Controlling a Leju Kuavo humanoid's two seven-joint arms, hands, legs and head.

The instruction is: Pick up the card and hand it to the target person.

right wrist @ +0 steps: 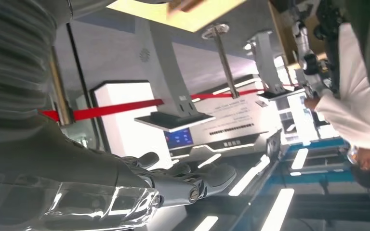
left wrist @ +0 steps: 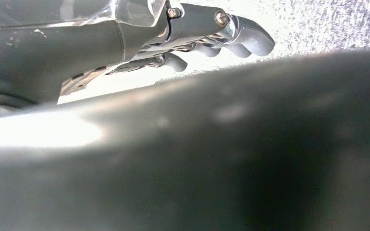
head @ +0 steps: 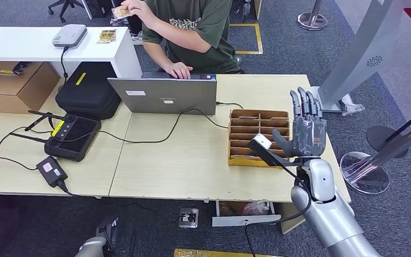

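A person in a dark green shirt [head: 192,29] sits behind the desk, one hand raised with a yellowish card [head: 120,11] in it, the other on the laptop. A second small card [head: 107,36] lies on the white counter. My right hand [head: 306,126] is lifted over the right end of the slotted cardboard box [head: 258,137], fingers straight and apart, holding nothing. The right wrist view shows the same fingers [right wrist: 192,183] stretched out and bare. My left hand [head: 93,246] hangs low beside the desk's front edge, its fingers [left wrist: 243,36] loosely bent with nothing in them.
A grey laptop [head: 163,95] stands open at mid desk, cables running from it. A black controller with antennas [head: 72,136], a black case [head: 88,91] and a small adapter [head: 52,170] lie on the left. A grey stand [head: 361,59] rises at the right.
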